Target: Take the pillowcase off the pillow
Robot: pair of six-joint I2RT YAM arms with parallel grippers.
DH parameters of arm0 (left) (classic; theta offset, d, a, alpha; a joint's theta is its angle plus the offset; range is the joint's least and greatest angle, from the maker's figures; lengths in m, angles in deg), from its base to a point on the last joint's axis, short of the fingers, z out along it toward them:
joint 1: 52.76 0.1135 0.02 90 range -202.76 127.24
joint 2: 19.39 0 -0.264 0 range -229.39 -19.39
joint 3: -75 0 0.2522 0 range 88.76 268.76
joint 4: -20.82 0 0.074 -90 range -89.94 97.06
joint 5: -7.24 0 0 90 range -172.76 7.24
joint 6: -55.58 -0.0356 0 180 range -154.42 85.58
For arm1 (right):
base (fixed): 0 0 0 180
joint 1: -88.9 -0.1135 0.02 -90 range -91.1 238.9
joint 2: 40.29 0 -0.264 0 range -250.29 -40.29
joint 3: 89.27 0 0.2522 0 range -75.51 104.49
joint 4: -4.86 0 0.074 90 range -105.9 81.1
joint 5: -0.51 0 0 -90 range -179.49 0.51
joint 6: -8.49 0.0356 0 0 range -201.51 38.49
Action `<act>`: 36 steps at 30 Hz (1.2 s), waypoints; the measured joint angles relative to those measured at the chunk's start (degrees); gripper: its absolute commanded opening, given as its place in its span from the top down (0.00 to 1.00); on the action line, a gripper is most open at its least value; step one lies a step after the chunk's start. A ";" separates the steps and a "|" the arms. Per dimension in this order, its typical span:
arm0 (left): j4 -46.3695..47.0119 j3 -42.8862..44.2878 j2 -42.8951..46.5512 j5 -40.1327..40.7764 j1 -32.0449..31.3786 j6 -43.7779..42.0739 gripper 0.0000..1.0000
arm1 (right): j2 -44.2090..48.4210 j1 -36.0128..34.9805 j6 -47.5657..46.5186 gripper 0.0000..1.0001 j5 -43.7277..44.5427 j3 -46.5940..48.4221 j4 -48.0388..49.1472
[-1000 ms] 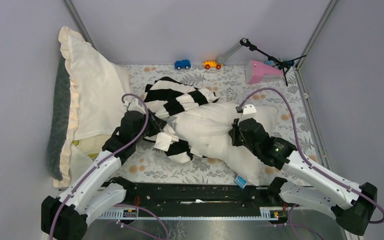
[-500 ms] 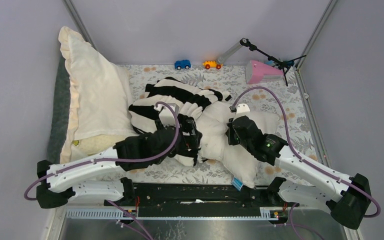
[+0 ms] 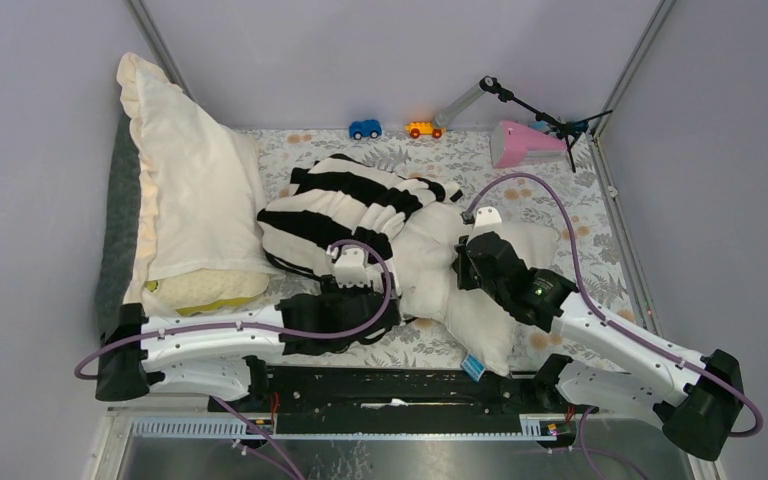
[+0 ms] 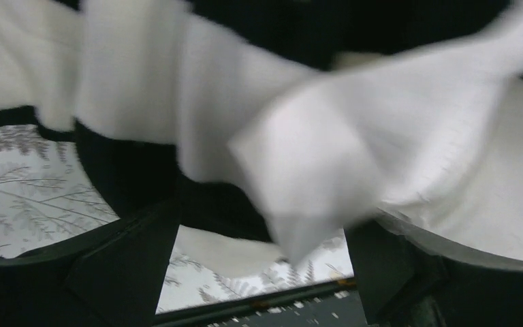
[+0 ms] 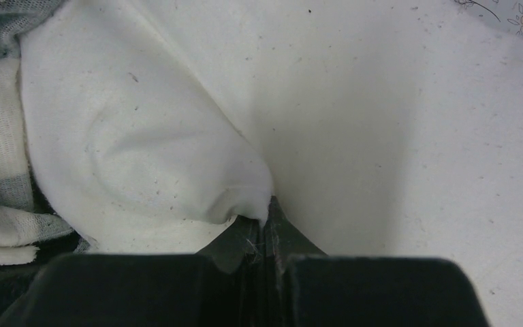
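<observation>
Top external cam: my right gripper (image 5: 267,216) is clamped on a fold of the plump off-white fabric pillow (image 5: 354,122), my left gripper (image 4: 259,272) gapes wide by the soft black-and-white striped pillowcase (image 3: 345,200) bunched over the pillow's far end; it looks light and floppy, so I'd grab its loose hem.

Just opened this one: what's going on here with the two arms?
The right hand is shut, pinching the plain fabric of the plump off-white pillow, whose near end is bare. The left hand is open at the near edge of the black-and-white striped fabric pillowcase, gripping nothing. The pillowcase sits bunched over the pillow's far end, not yet off.
</observation>
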 measured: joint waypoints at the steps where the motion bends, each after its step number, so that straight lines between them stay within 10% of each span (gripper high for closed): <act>1: 0.26 -1.20 0.00 -0.33 0.98 0.39 0.01 | 0.00 0.00 -0.02 1.00 0.02 0.00 0.02; 7: 8.46 -10.82 0.17 -6.51 13.77 -1.60 0.09 | 0.11 -0.02 0.24 1.00 1.62 0.00 -0.02; 19: 11.34 -14.53 21.27 -5.95 35.41 -9.38 1.00 | 9.57 4.59 2.56 1.00 7.89 0.24 -2.14; 27: 9.94 -14.40 27.69 -5.33 38.91 -19.02 0.98 | 10.58 6.91 -2.29 0.77 7.93 3.39 -6.40; 29: 10.12 -12.94 27.06 -8.07 38.91 -21.00 0.84 | 9.27 6.93 -3.13 0.70 4.70 5.11 -6.54; 33: 11.82 -6.67 22.03 -17.03 38.93 -24.26 0.10 | 7.15 7.02 -4.26 0.20 -0.50 7.52 -6.19; 36: 16.24 -4.55 17.75 -27.85 38.23 -25.81 0.01 | 5.86 7.06 -5.07 0.01 -3.69 7.85 -4.98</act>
